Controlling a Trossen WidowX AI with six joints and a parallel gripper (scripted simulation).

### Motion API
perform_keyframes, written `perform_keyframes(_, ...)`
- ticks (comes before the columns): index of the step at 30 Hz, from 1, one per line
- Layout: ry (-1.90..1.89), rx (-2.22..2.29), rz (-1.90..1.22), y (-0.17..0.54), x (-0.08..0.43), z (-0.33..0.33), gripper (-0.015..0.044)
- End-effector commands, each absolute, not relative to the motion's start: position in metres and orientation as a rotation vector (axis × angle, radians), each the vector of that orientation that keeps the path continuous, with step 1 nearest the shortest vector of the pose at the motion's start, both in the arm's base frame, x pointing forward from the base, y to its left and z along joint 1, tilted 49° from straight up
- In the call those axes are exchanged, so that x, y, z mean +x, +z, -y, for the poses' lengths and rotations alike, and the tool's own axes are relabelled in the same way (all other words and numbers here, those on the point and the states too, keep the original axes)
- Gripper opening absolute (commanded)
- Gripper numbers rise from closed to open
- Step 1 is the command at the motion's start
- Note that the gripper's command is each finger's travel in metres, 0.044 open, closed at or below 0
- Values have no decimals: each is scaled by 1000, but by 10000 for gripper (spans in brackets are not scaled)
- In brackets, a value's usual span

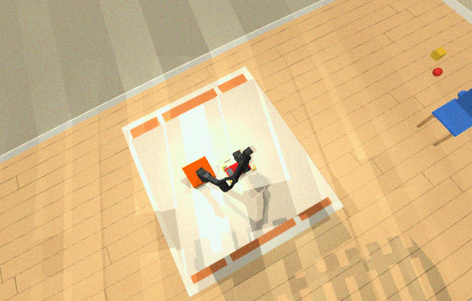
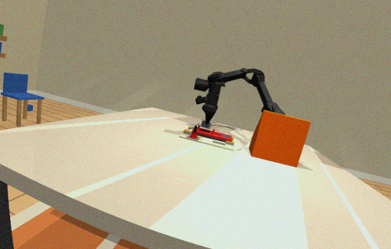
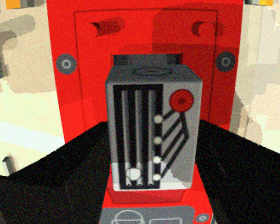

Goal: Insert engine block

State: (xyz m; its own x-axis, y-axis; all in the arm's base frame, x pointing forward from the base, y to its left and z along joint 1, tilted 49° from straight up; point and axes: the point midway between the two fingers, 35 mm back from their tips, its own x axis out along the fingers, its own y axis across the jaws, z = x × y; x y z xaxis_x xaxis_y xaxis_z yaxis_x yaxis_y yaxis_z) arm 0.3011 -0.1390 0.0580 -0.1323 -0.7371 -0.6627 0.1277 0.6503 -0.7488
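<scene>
On the surface [image 1: 270, 126] [image 2: 107, 164], the car body [image 1: 232, 170] [image 2: 214, 134] [image 3: 156, 35] lies near the middle, well apart from all four edges and corners, with the engine block [image 3: 153, 135] above it in the hand [image 2: 207, 121] [image 3: 151, 131] and the arm's box [image 1: 191, 170] [image 2: 279, 139] standing beside it.
</scene>
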Motion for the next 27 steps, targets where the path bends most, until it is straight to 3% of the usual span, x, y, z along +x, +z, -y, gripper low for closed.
perform_keyframes(1, -808, -531, -1532, 59, 301, 140, 158)
perform_keyframes(27, -807, -532, -1532, 54, 300, 145, 158)
